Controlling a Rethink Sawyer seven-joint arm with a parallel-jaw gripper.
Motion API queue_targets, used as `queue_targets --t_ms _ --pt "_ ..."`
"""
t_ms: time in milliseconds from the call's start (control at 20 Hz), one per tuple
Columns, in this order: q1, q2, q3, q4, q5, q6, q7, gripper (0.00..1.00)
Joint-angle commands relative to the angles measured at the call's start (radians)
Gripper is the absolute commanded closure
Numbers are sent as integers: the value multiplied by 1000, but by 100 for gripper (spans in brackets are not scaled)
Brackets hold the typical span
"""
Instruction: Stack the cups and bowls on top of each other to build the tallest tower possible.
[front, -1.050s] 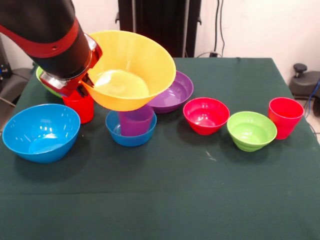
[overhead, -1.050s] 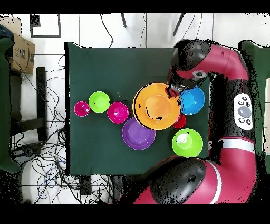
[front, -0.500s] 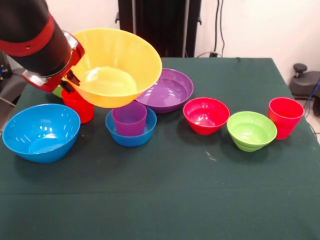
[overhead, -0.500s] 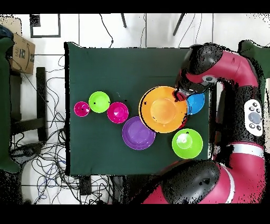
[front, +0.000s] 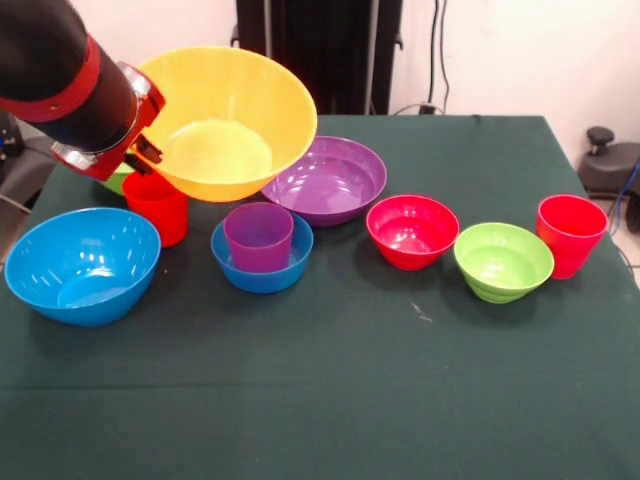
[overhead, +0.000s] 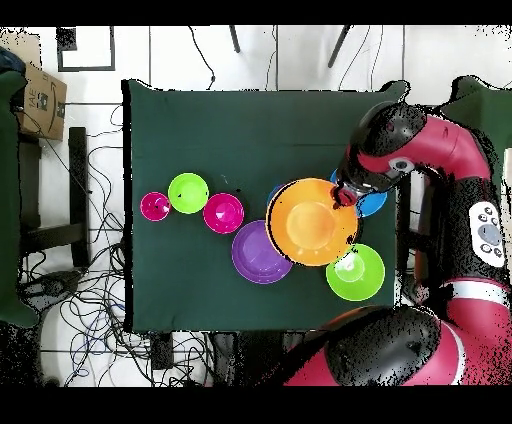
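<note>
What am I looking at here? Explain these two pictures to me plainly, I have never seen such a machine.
It is a red and black robot arm working at a green table. One picture is taken across the table, the other from straight above. Its gripper holds a large yellow bowl by the rim, tilted, up in the air. On the cloth stand a large blue bowl, a purple cup inside a small blue bowl, a purple bowl, a red bowl, a green bowl and two red cups. Another green bowl sits behind the arm.
</note>
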Motion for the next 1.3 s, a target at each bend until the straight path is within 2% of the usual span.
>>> queue_targets --t_ms 50,350,700,950,1300 --pt "-20 39 74 196 52 -82 -41 100" --pt "-33 63 85 218 60 -130 -37 100" --pt "-42 71 99 195 31 -186 -84 100" --pt "-31 72 104 143 10 -175 -110 100" --pt "-42 86 111 158 3 -222 -124 100"
